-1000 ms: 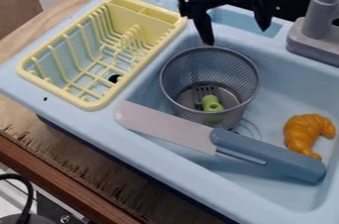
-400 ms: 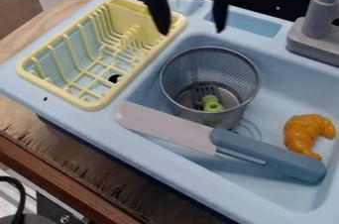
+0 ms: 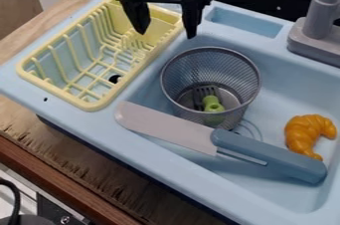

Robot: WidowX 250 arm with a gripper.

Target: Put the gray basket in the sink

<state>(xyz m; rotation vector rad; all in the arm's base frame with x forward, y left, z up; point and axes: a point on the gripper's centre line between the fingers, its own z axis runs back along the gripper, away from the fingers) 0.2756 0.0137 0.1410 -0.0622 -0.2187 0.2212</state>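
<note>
end effector (image 3: 167, 34) has moved toward the rack (image 3: 93, 105), wide open, empty.

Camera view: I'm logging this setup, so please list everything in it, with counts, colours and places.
Basket: one, gray, upright in the sink
Fork: one, gray and green, inside the basket
Knife: one, pinkish blade, blue-gray handle, slanting across the sink's near side
Croissant: one, orange, in the sink, right
Rack: one, yellow, left of the basin
Sink: one, light blue, on the table
Faucet: one, gray, upper right
Table: one, brown wood, beneath
Cable: one, black, lower left
Hand: one, black, open, by the rack's upper right end
</note>
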